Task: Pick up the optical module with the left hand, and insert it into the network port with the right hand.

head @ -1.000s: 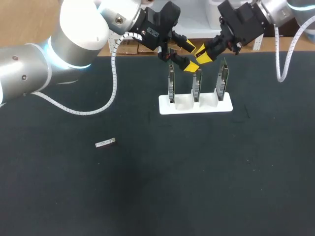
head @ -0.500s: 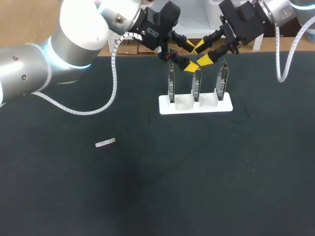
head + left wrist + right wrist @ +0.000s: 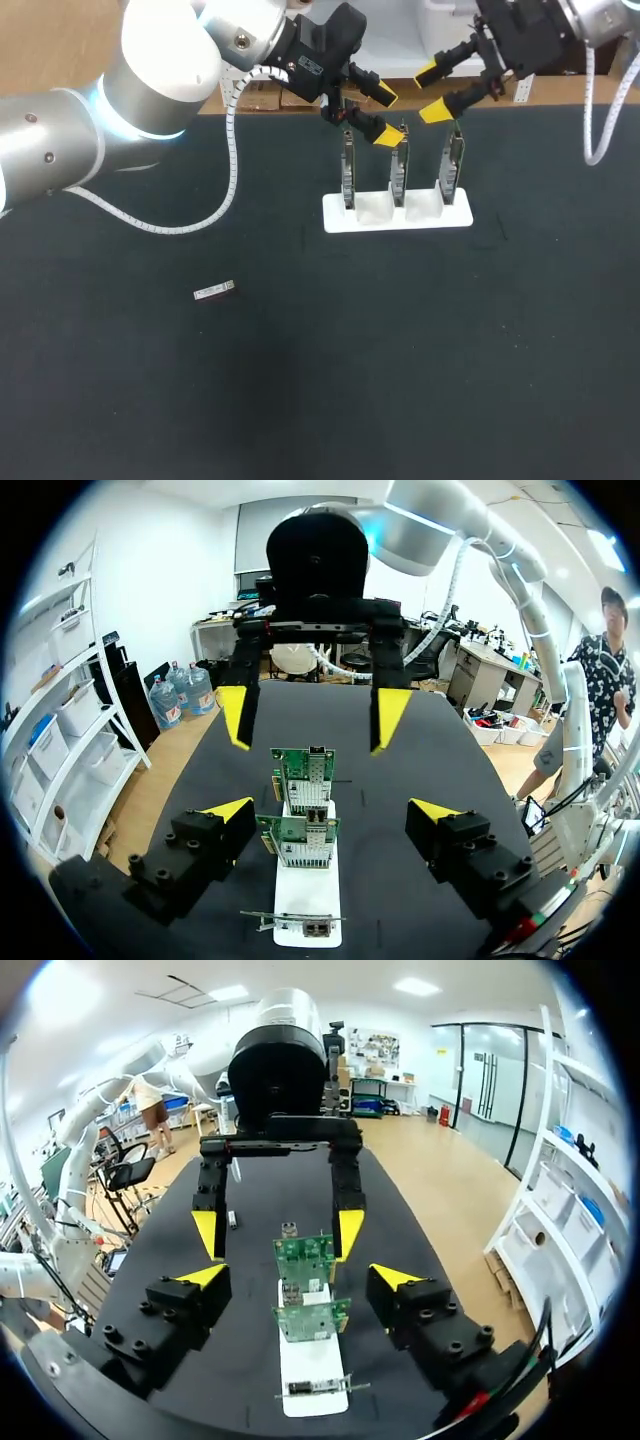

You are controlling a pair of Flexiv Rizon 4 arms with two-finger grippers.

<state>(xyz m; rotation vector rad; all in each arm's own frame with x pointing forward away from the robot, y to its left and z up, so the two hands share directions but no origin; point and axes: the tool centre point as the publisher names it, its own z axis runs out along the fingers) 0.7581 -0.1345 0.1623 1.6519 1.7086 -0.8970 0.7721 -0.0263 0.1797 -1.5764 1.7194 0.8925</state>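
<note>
A small optical module (image 3: 214,291) lies flat on the dark mat, far left of both grippers; it also shows as the module (image 3: 232,1219) beyond the cards. Three green network cards stand upright in a white stand (image 3: 397,213). My left gripper (image 3: 384,117) hangs open above the left and middle cards, holding nothing; the left gripper (image 3: 331,809) sits over the middle card (image 3: 300,841). My right gripper (image 3: 432,92) is open and empty, above and behind the right card (image 3: 455,160). In its own view the right gripper (image 3: 297,1276) looks down the row of cards (image 3: 310,1318).
The white stand (image 3: 303,892) sits near the table's back edge. The two grippers face each other closely over it. Dark mat stretches across the front and left of the table.
My right gripper has opened from nearly shut and drawn back up and to the right, away from the middle card. The left arm and the module on the mat have not moved.
</note>
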